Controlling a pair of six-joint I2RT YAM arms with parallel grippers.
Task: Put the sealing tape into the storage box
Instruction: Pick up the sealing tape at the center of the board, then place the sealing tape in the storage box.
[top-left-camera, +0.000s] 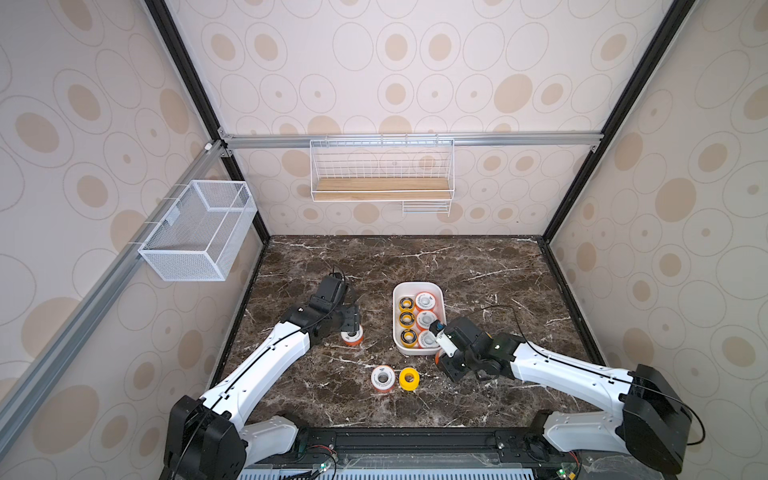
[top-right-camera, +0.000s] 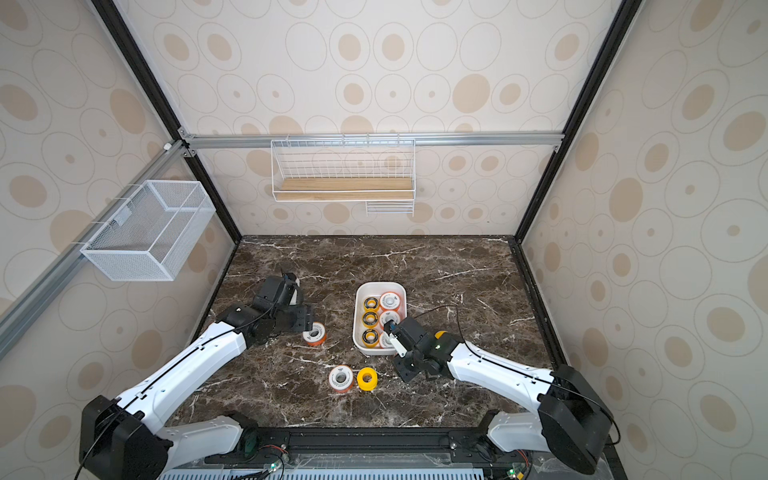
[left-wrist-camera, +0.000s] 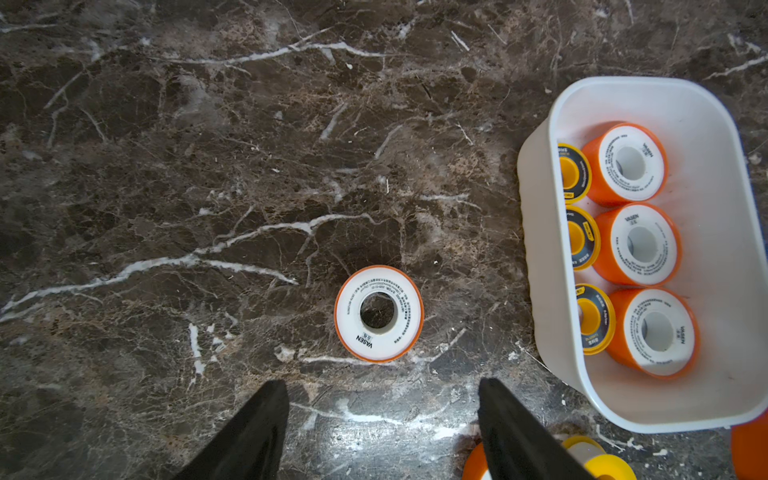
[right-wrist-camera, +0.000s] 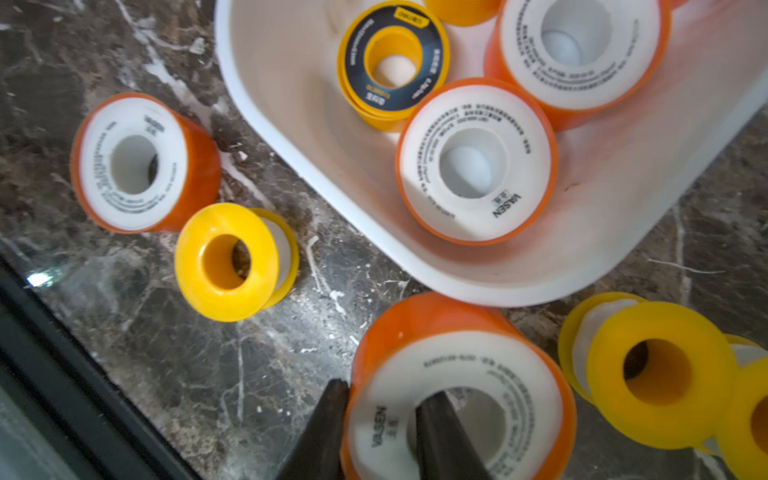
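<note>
Holding six spools (top-left-camera: 425, 301), the box (top-left-camera: 417, 284) awaits the rest: right gripper (right-wrist-camera: 384, 390) pinches an orange-rimmed spool (right-wrist-camera: 532, 399), left gripper (left-wrist-camera: 380, 384) hangs open.

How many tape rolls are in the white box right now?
6: three yellow-and-black rolls in a row, three orange-and-white rolls beside them. The right arm covers a corner, so one might be hidden.

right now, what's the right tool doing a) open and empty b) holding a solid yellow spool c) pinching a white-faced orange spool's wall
c: the right tool has one finger inside the core of the white-faced orange spool and one outside its rim, beside the storage box.
</note>
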